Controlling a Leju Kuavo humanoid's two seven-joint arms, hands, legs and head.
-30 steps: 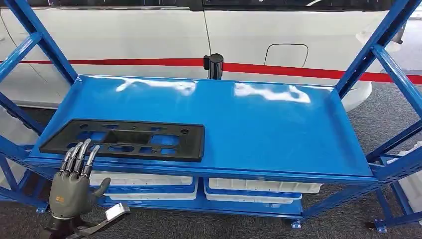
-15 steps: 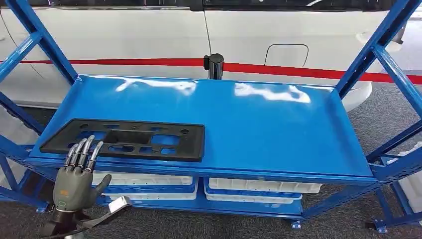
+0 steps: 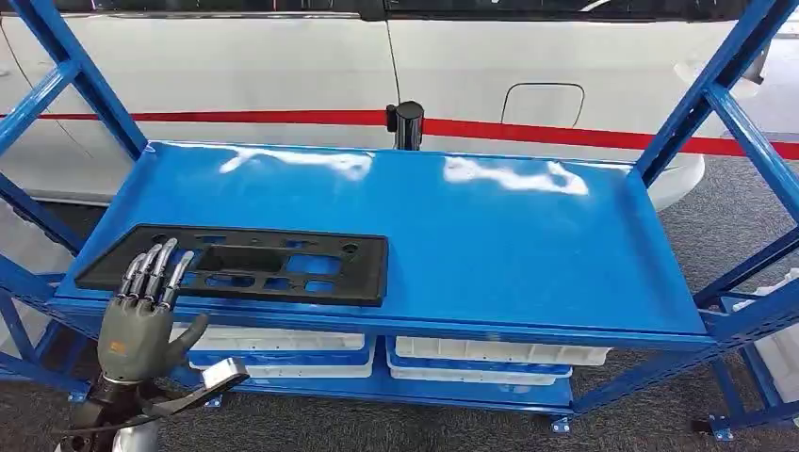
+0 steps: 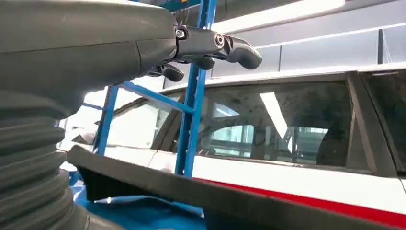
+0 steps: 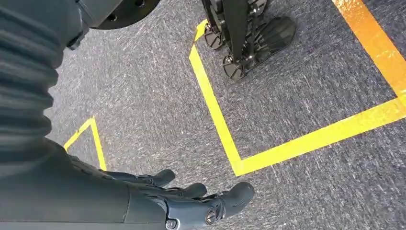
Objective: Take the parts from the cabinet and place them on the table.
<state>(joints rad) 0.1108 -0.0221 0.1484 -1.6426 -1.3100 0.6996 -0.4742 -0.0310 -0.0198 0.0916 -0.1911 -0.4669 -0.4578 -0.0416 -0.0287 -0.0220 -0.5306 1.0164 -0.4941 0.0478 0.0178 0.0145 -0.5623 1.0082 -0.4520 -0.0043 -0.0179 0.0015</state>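
A flat black plastic panel (image 3: 245, 264) with several cut-outs lies on the front left of the blue cabinet shelf (image 3: 490, 235). My left hand (image 3: 141, 315) is raised in front of the shelf's front left edge, fingers straight and apart, their tips over the panel's near edge; nothing is in it. In the left wrist view the hand (image 4: 201, 45) hangs just above the panel's dark edge (image 4: 201, 194). My right hand (image 5: 191, 201) hangs low over the floor, fingers loosely apart and holding nothing.
Blue slanted uprights (image 3: 716, 85) frame the shelf on both sides. White bins (image 3: 490, 353) sit on the lower shelf. A white car stands behind a red barrier belt. A black post (image 3: 405, 122) rises at the shelf's back. Yellow tape (image 5: 215, 115) marks the grey carpet.
My left hand has risen a little, and its fingertips have moved forward over the panel's near edge. The panel has not moved.
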